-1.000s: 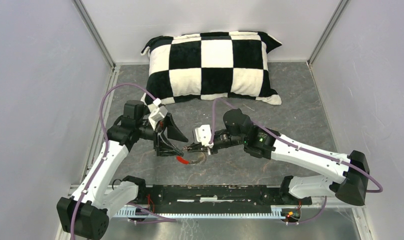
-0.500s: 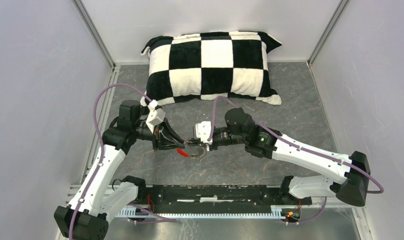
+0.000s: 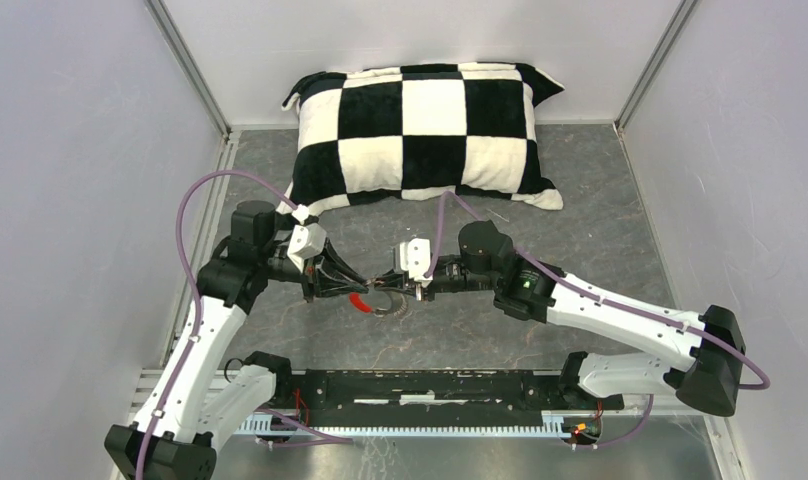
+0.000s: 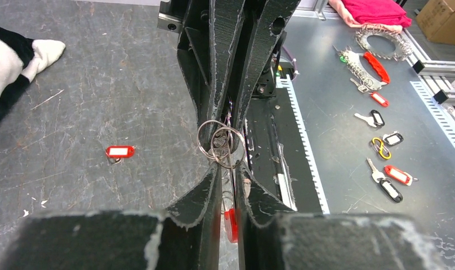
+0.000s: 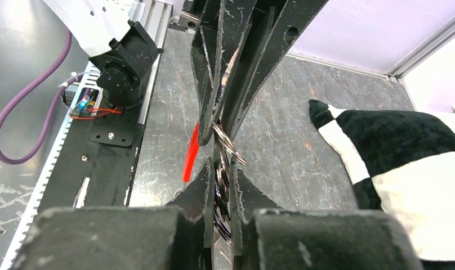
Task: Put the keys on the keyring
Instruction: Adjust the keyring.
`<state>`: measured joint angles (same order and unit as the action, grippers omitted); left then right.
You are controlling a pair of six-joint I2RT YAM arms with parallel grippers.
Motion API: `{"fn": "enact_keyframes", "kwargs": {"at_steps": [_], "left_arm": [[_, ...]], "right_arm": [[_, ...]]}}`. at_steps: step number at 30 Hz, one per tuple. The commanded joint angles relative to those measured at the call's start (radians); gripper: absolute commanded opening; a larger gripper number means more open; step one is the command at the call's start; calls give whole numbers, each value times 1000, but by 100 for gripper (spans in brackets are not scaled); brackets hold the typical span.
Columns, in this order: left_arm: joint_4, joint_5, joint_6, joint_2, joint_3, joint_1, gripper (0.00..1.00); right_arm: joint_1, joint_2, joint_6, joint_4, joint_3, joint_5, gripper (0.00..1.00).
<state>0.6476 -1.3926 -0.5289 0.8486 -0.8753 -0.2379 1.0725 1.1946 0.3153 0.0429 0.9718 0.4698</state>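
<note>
- Top external view: within the last second the left gripper [image 3: 352,290] closed up from a wide spread. It met the right gripper [image 3: 398,290] tip to tip over the table [image 3: 580,230], in front of the pillow [image 3: 430,125].
- The keyring [image 3: 385,306] moved slightly away from the arm bases with them. It hung just under the meeting tips, red section on the left gripper's side.
- Left wrist view: the left pincer was pressed nearly together, pinching the keyring wire, with the red section low between its fingers.
- Right wrist view: the right pincer was also squeezed narrow, clamped on the dark coil of the keyring.
- Small silver rings [image 4: 219,143] sat between the two sets of tips. They belonged to the keyring.
- The red-headed key [image 4: 119,151] lay loose on the table, well apart from both grippers. The black-and-white key couldn't be picked out.
- Judgement: with both arms on the ring and no key threaded, this looked like a regrip or an attempt to open the ring. One arm would have to let go to fetch a key.
</note>
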Motion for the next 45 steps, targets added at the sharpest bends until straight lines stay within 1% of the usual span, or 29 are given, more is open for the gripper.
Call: {"fn": "enact_keyframes", "kwargs": {"at_steps": [1,3,6,9,10,15,18,23,27,32,34,37,39,41,43,45], "left_arm": [[-24,-34,-49,-13,-68,-6,16],[-23,-32,-57,-11,-82,-6,10],[-31,-3,-65,-10,-96,-6,2],[-54,19,-62,-33,-98,-6,2],[-65,21,-60,-45,-95,-6,2],[-74,18,-76,-103,-72,-6,2],[-72,9,-88,-123,-66,-6,2],[-63,-3,-87,-124,-65,-6,2],[-32,-12,-116,-131,-74,-6,2],[-32,-19,-143,-142,-61,-6,2],[-32,-22,-172,-150,-58,-6,2],[-32,-14,-210,-163,-51,-6,2],[-32,-4,-237,-175,-47,-6,2],[-30,7,-266,-195,-42,-6,2],[-30,13,-285,-211,-39,-6,2],[-31,16,-298,-224,-35,-6,2]], "right_arm": [[6,-10,-36,84,-30,26,10],[6,-9,-42,96,-36,36,13],[6,-13,-67,121,-49,52,27],[6,-34,-86,152,-80,45,43],[6,-46,-85,156,-90,41,47],[-8,-131,-56,99,-90,-11,61],[-31,-178,-66,109,-80,4,64],[-52,-173,-100,102,-58,40,65],[-63,-169,-121,117,-57,74,68],[-65,-84,-204,175,-22,187,70],[-65,-44,-233,188,-10,209,70],[-65,4,-274,197,5,217,67],[-65,18,-298,217,1,198,60],[-65,26,-312,232,-10,162,46],[-65,28,-314,260,-24,141,22],[-65,23,-342,308,-43,122,7]]}}
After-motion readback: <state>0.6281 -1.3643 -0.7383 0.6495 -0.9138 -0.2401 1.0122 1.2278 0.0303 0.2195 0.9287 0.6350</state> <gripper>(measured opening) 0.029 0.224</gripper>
